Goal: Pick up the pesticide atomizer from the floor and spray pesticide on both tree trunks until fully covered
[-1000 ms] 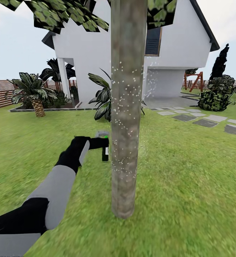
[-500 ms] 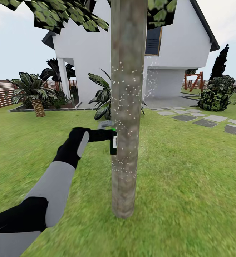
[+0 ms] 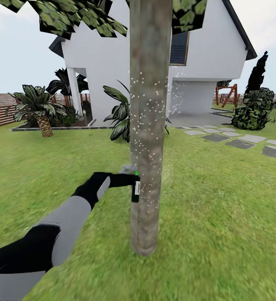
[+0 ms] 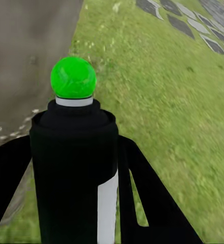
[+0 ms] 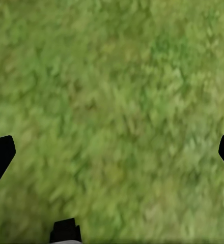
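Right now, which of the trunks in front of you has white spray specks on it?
The thick grey-brown tree trunk right ahead, beside the spray bottle in your left gripper. The short palm by the fence has a scaly trunk with no specks visible.

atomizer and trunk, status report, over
Left gripper shut on pesticide atomizer, held at tree trunk. Right gripper open over grass. White droplets speckle mid-trunk. Nothing in the way.

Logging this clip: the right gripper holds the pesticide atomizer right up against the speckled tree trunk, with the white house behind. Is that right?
Not quite: it is the left gripper that holds the pesticide atomizer, as the head view shows. The right gripper is open over bare grass. The rest stands: the atomizer is right up against the speckled tree trunk, with the white house behind.
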